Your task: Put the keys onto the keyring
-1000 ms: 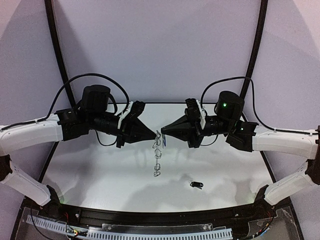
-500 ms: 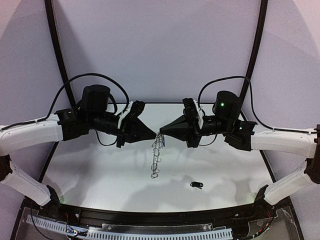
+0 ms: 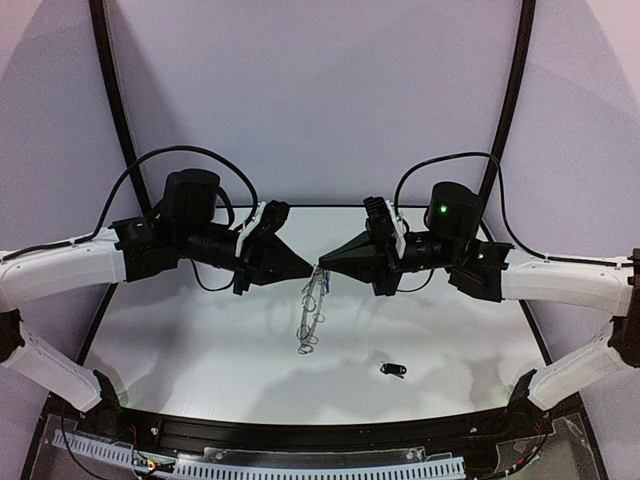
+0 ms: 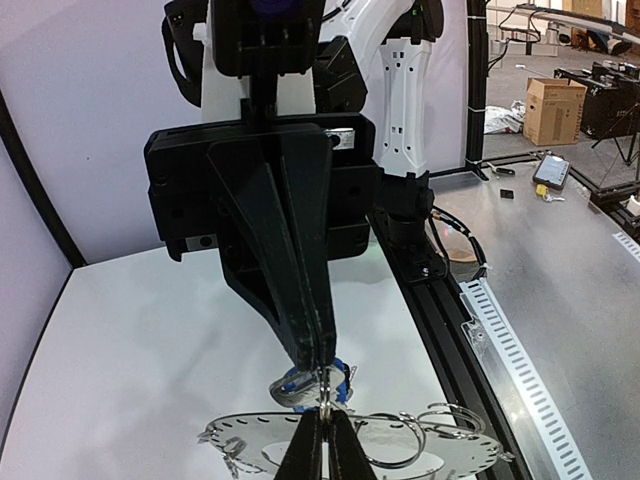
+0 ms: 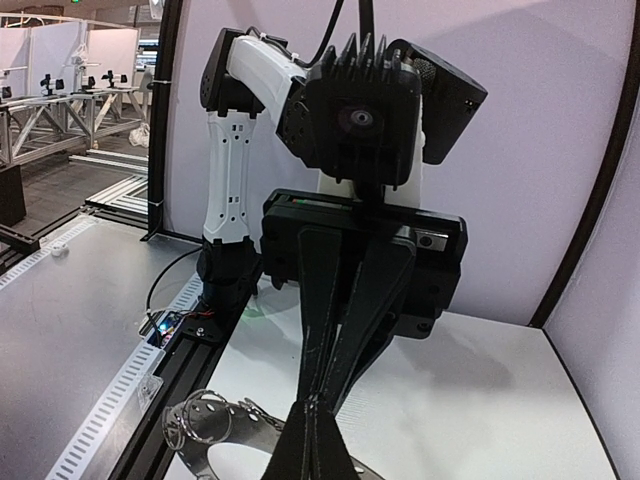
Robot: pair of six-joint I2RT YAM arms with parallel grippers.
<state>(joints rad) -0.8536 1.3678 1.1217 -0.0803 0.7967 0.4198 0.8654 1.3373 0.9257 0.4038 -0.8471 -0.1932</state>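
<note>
The keyring [image 3: 312, 312] hangs edge-on and tilted between my two grippers above the middle of the table. My left gripper [image 3: 309, 270] is shut on one of its thin wire loops; in the left wrist view the left gripper [image 4: 321, 432] pinches the loop just above the flat ring [image 4: 240, 437]. My right gripper [image 3: 323, 266] meets it tip to tip and is shut on the blue key [image 4: 342, 370], held against that loop. The ring also shows in the right wrist view [image 5: 230, 440], below the right gripper [image 5: 315, 425]. The black key [image 3: 392, 369] lies on the table, front right.
The white table [image 3: 200, 340] has a black rail along its near edge [image 3: 320, 432]. Black cables loop over both arms. A curved black frame [image 3: 112, 90] rises at the back on either side.
The right gripper has shifted a little left toward the left gripper. The hanging keyring has swung from vertical to tilted, its lower end now further left.
</note>
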